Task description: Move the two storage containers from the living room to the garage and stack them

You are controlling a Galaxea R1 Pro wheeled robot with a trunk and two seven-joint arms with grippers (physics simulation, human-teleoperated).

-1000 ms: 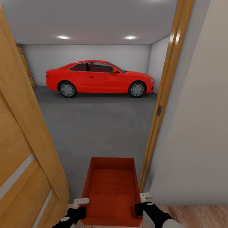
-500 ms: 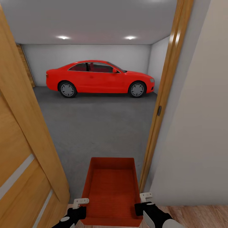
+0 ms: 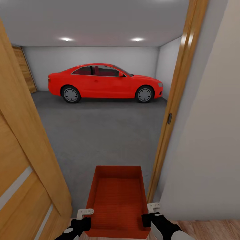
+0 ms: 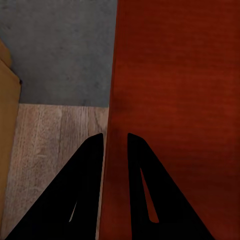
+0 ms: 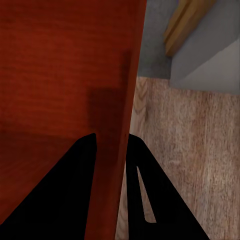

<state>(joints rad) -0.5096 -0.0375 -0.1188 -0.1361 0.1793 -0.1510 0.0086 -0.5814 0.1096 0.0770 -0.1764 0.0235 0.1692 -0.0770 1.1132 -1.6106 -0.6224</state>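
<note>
1 red bin (image 3: pixel 116 200) is carried in the doorway, held over the line where the wood floor (image 3: pixel 213 230) ends and the grey garage floor (image 3: pixel 100 133) begins. The left gripper (image 3: pixel 85 212) is closed on the left wall of the bin, with 1 finger inside and 1 outside, as is seen in the left wrist view (image 4: pixel 115 137). The right gripper (image 5: pixel 111 136) is closed in the same way on the right wall; in the head view it is seen at the right rim (image 3: pixel 153 208). The second bin is not yet brought here.

The passage is narrow. The open door (image 3: pixel 23 160) is close on the left and the door frame (image 3: pixel 173 110) is just beside the right wall of the bin. If the base is driven a little crooked, the bin or an arm can be knocked against the frame, and the thin walls can be pulled out of the 2 grips. It is judged that a straight path is needed. A red car (image 3: pixel 105 82) is parked at the far wall, well apart, so enough free floor is left for setting the bin down.
</note>
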